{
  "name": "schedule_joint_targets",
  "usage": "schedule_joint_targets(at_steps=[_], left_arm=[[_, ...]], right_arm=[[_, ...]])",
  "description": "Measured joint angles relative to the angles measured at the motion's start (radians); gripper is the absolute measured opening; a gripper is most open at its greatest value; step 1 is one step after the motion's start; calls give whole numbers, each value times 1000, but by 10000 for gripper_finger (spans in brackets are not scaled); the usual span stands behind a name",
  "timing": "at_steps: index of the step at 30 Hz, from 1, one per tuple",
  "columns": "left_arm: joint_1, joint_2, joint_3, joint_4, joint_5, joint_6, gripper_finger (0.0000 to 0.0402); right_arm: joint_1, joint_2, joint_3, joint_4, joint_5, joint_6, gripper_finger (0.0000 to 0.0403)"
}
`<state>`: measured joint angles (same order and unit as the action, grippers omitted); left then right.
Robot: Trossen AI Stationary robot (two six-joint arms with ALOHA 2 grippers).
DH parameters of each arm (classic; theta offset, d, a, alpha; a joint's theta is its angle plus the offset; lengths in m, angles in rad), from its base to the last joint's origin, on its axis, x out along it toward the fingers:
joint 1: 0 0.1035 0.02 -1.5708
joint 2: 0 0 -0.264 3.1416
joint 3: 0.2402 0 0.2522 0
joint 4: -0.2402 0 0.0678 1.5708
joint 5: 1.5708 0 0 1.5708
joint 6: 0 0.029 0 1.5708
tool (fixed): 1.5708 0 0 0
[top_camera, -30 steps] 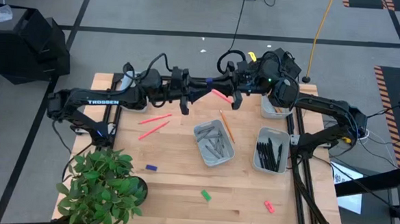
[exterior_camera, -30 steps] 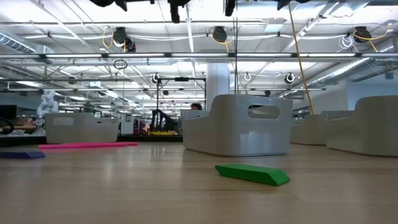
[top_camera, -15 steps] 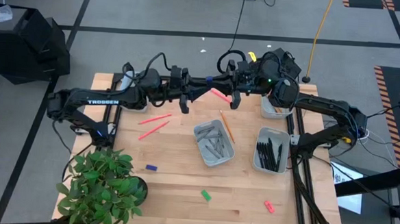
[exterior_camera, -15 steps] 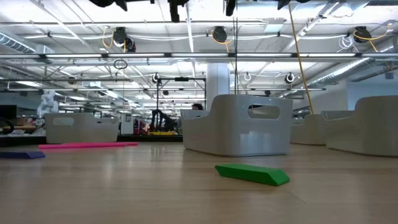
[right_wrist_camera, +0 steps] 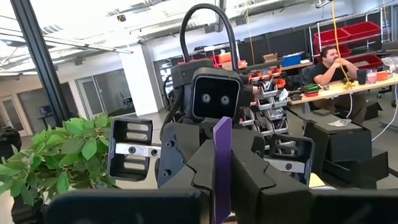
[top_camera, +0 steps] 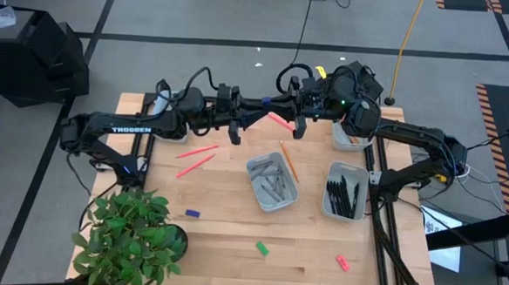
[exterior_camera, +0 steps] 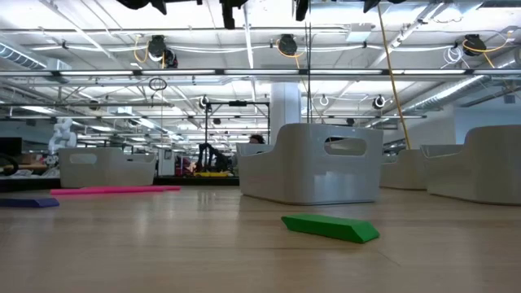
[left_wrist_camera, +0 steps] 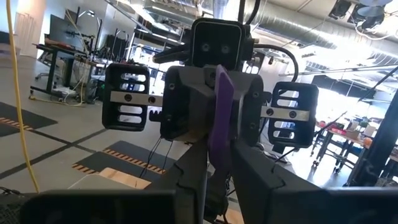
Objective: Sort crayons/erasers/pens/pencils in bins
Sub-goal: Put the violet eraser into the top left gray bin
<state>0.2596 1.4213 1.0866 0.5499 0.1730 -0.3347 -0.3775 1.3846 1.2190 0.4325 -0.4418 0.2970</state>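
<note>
Left gripper and right gripper are meeting nose to nose, raised over the far edge of the pale wooden table. The right one is clamping one flat purple eraser block; the left one has its fingers around the opposite end, not yet closed on it. In the right wrist view the block is standing upright between that arm's own fingers, its lower end hidden behind them. In the overhead view a short pink-red piece is showing between the grippers. Cannot tell whether that is the same block. The low view is cutting both grippers off at its top edge.

Nearer the table's middle:
- A pale grey-blue shallow plastic bin is holding stubby grey crayons.
- A long thin orange pencil is lying just beside that bin.
- A second bin, to the right, is holding slim black pens.
- A third bin is sitting half hidden under the right arm, contents unreadable.
- A fourth is mostly covered by the left arm.

Two long pink pencils are lying loose on the left. A small blue eraser, a green eraser and a pink-red eraser are lying well apart near the front edge. A leafy green potted plant is sitting at the front left corner.
</note>
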Motion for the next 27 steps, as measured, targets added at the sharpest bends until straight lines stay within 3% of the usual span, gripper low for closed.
schedule_joint_targets(at_steps=[19, 27], left_arm=[[5, 37, 0, 33, 43, -19, 72], [8, 36, 0, -24, 45, -34, 72]], right_arm=[[0, -1, 0, -45, -4, -14, 20], [0, -1, 0, -109, -7, -26, 20]])
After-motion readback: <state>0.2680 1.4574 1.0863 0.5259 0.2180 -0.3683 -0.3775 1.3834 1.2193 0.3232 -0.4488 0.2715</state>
